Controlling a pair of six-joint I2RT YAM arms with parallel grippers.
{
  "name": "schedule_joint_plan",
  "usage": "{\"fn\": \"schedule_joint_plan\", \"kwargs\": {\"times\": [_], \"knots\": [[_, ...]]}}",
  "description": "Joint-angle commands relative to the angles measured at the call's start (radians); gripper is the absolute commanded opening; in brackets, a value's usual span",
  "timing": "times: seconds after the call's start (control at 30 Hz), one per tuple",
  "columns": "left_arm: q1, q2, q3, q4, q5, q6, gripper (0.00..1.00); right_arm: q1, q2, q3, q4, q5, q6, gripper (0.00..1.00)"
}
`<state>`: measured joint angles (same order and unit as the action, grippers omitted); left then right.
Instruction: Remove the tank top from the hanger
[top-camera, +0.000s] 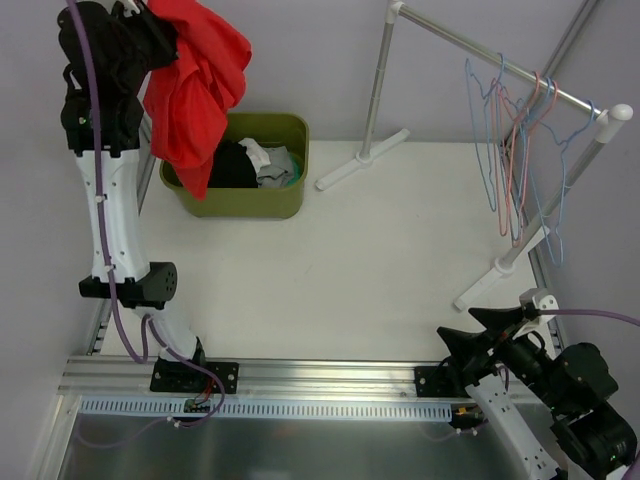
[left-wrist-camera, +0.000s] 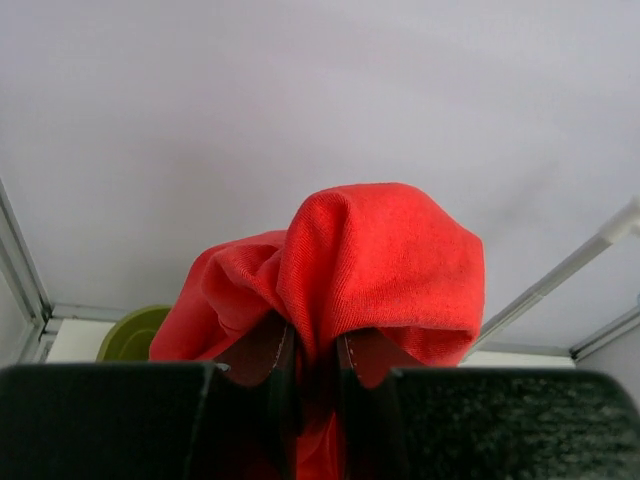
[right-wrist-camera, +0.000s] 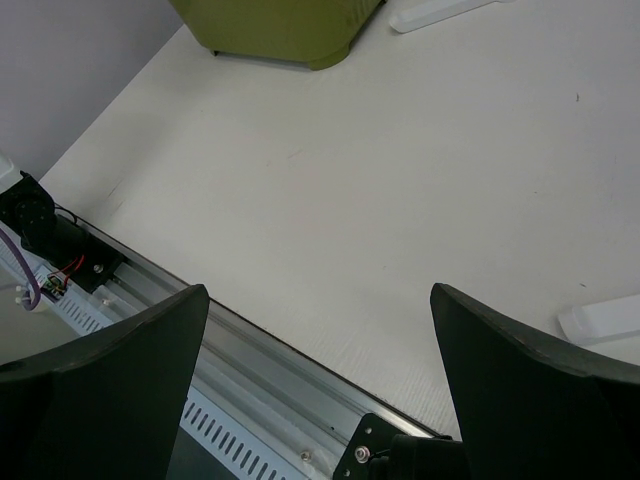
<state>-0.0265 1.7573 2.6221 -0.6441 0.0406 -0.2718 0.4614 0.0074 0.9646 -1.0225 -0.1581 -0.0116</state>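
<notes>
The red tank top (top-camera: 195, 80) hangs bunched from my left gripper (top-camera: 155, 28), which is raised high at the far left above the green bin (top-camera: 290, 200). In the left wrist view the gripper (left-wrist-camera: 315, 345) is shut on a fold of the red fabric (left-wrist-camera: 390, 260), which drapes over both fingers. No hanger is in the cloth. Several thin wire hangers (top-camera: 515, 150), blue and pink, hang bare on the rail at the far right. My right gripper (top-camera: 455, 322) is held up at the near right edge, open with nothing between its fingers (right-wrist-camera: 320, 300).
The green bin (right-wrist-camera: 280, 30) holds dark and light clothes. A white clothes rack (top-camera: 500, 55) with two feet (top-camera: 360, 160) on the table spans the back right. The metal base rail (top-camera: 320, 375) runs along the near edge.
</notes>
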Motion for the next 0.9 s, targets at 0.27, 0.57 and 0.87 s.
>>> {"fn": "schedule_joint_plan", "kwargs": {"times": [0.27,0.57,0.87], "knots": [[0.062,0.146,-0.02,0.083,0.016,-0.021,0.0,0.003,-0.13,-0.024,0.042,-0.026,0.009,0.99],[0.109,0.057,-0.028,0.124,0.018,-0.058,0.0,0.0,-0.107,-0.073,0.075,-0.027,0.009,1.0],[0.115,0.169,-0.181,0.123,0.136,-0.053,0.0,0.003,-0.126,-0.107,0.093,-0.049,0.045,1.0]]}}
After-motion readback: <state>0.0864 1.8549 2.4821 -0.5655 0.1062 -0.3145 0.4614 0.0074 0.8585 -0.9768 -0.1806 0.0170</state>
